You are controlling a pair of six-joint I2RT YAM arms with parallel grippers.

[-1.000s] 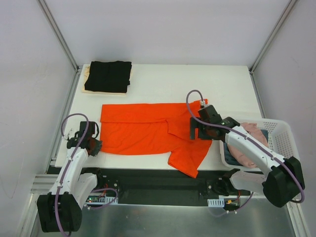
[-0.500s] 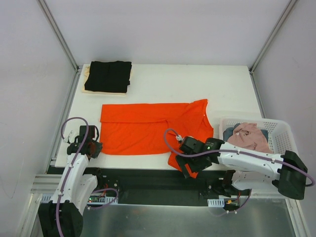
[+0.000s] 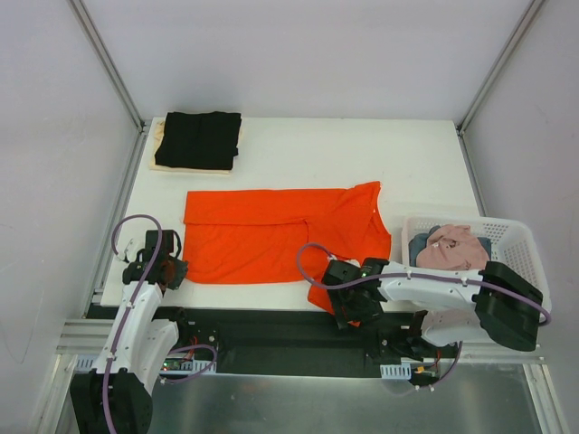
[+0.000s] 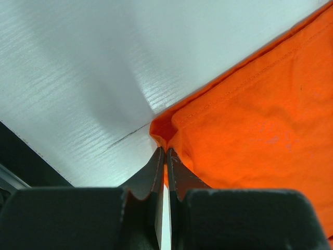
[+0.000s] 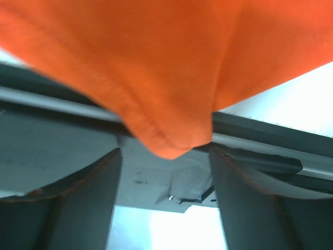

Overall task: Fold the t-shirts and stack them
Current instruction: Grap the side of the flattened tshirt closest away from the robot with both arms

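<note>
The white tabletop is carrying an orange t-shirt, which is lying spread flat across its middle and reaching from the left side toward the right. The shirt's near right part is hanging over the tabletop's near edge. In the far left corner a folded cream t-shirt is lying directly on the surface, with a folded black t-shirt sitting on top. A white lattice basket is sitting at the right edge, reaching out past it.
</note>
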